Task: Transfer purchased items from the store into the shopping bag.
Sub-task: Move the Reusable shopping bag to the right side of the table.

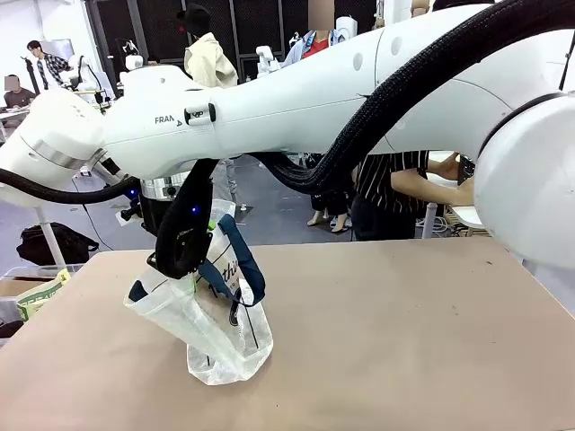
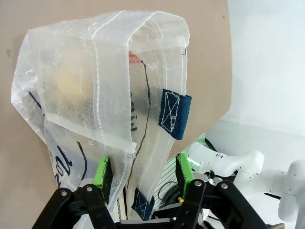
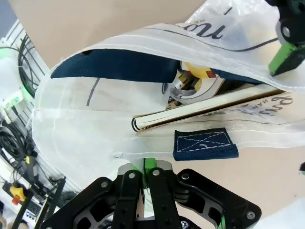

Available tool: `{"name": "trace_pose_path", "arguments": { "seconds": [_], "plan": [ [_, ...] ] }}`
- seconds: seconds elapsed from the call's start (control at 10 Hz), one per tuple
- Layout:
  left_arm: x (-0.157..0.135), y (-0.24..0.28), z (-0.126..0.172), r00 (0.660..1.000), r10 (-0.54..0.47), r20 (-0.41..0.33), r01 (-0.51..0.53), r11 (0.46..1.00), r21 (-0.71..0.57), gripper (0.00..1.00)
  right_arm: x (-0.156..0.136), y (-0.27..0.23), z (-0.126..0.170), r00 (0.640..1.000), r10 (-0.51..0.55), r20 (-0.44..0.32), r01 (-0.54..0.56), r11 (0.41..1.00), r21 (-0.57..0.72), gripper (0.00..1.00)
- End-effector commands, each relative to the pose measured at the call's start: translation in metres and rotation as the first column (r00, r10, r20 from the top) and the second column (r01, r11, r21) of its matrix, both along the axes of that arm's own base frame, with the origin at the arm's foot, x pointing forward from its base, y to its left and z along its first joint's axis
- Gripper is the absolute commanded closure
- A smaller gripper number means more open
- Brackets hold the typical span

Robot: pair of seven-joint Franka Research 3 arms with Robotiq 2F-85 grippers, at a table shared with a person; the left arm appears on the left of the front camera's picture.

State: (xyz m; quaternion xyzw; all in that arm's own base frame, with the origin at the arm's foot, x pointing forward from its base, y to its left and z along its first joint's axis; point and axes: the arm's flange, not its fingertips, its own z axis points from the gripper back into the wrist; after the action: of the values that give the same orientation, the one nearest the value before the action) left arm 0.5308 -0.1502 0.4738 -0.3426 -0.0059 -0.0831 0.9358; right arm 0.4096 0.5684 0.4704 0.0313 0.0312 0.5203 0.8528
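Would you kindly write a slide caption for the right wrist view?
Right gripper shut on the rim of the shopping bag, whose open mouth shows purchased items inside.

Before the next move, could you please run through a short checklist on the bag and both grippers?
1. Right gripper shut on the shopping bag rim: ok.
2. Left gripper jaws astride the bag's edge, not closed: ok.
3. Bag mouth held open: ok.
4. Items inside, a flat packet and a yellow-topped round thing: ok.
5. Bag standing upright on the table: not ok, it leans.
6. Store emptied: cannot tell.
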Motion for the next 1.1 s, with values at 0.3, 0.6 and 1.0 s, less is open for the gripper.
{"name": "trace_pose_path", "arguments": {
  "seconds": [0.3, 0.6, 1.0],
  "plan": [
    [0.004, -0.006, -0.001, 0.999, -0.042, 0.003, 0.042, 0.999, -0.008, 0.31, 0.005, 0.02, 0.004, 0.995, 0.096, 0.0, -0.096, 0.995, -0.013, 1.0],
    [0.003, -0.008, -0.002, 0.998, -0.064, 0.007, 0.064, 0.998, -0.022, 0.31, 0.005, 0.03, 0.001, 0.993, 0.122, -0.011, -0.122, 0.992, -0.033, 1.0],
    [0.002, -0.017, -0.007, 0.999, -0.043, 0.02, 0.041, 0.998, 0.054, 0.31, 0.004, 0.033, -0.001, 0.992, 0.123, -0.02, -0.124, 0.991, -0.04, 1.0]
  ]
}}
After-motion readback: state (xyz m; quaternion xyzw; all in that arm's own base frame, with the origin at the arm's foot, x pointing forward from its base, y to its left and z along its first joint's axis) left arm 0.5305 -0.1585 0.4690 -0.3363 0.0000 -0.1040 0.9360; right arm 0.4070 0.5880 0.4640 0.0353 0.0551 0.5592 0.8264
